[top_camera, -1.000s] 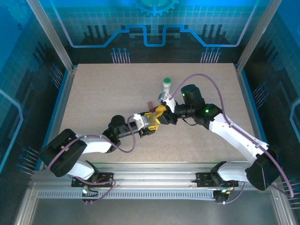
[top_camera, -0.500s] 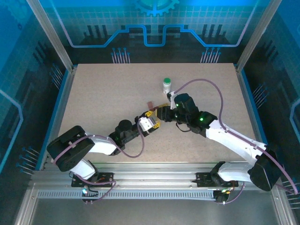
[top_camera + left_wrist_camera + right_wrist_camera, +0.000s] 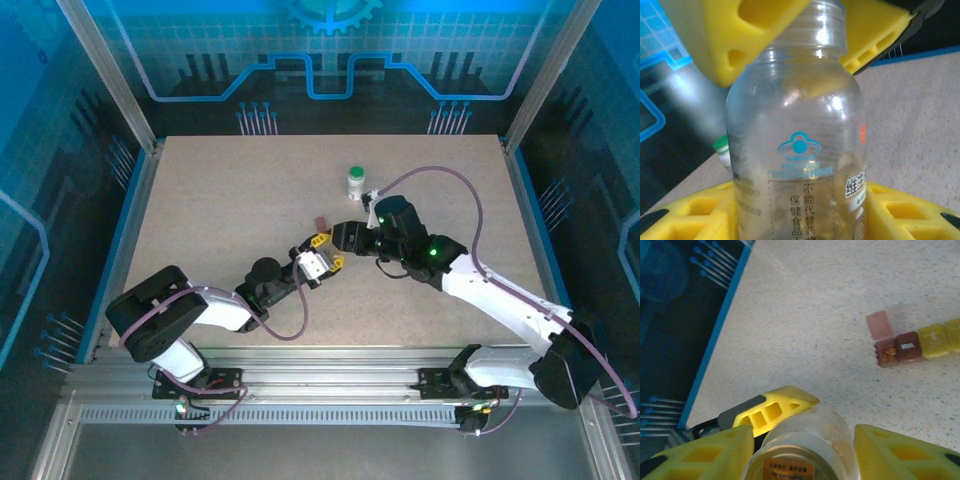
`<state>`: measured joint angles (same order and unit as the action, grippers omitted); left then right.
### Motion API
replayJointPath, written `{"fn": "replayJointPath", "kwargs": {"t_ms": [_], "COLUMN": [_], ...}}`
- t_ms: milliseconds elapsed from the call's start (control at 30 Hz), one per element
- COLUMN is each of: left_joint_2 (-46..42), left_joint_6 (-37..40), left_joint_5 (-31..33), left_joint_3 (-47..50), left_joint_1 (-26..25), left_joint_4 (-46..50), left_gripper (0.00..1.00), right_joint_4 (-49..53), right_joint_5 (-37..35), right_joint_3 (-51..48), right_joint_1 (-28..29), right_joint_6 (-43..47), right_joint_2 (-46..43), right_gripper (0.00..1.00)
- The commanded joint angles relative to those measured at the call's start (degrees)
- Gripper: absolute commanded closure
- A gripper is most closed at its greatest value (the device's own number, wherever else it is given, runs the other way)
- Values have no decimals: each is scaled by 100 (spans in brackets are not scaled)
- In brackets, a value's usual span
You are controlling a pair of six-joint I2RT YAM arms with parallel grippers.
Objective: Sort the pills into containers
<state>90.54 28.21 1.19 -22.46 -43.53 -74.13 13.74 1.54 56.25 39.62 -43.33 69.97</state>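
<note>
Our right fingers [image 3: 900, 450] stand on either side of the clear vial [image 3: 805, 440]; whether they touch it we cannot tell. A left finger [image 3: 775, 405] shows just behind it. Farther off on the counter [image 3: 805, 305] lies the pill strip [image 3: 910, 346], red-brown pieces joined to yellow, with a pink flap [image 3: 879, 325] at its end.

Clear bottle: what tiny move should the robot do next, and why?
Probably close the right end effector on the clear bottle, at its top, and twist. Its fingers sit apart beside that top, the left end effector grips the bottle's body, and the pills lie out on the table.
</note>
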Motion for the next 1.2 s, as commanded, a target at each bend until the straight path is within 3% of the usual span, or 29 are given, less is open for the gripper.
{"fn": "replayJointPath", "kwargs": {"t_ms": [0, 133, 333, 467, 800, 1167], "left_joint_2": [-162, -337, -654, -759, -779, -880], "left_joint_6": [-475, -897, -1431, -1657, -1994, -2021], "left_joint_5": [-464, -1002, -2082, -2676, -3471, -3560], "left_joint_3": [-123, -109, -118, -103, -218, -193], "left_joint_1": [199, 411, 689, 784, 816, 833], "left_joint_4": [-512, -279, 61, 31, -53, -54], "left_gripper": [100, 100, 100, 100, 100, 100], "right_joint_4": [22, -79, -115, -124, -126, 281], "right_joint_5": [878, 1681, 2153, 2802, 4490, 4606], "right_joint_3": [152, 226, 177, 201, 547, 717], "right_joint_1": [-318, -631, -726, -781, -964, -964], "right_joint_6": [610, 2100, 4916, 6030, 6700, 6834], "right_joint_2": [-370, -623, -871, -820, -327, -21], "right_gripper": [38, 40, 41, 46, 46, 47]}}
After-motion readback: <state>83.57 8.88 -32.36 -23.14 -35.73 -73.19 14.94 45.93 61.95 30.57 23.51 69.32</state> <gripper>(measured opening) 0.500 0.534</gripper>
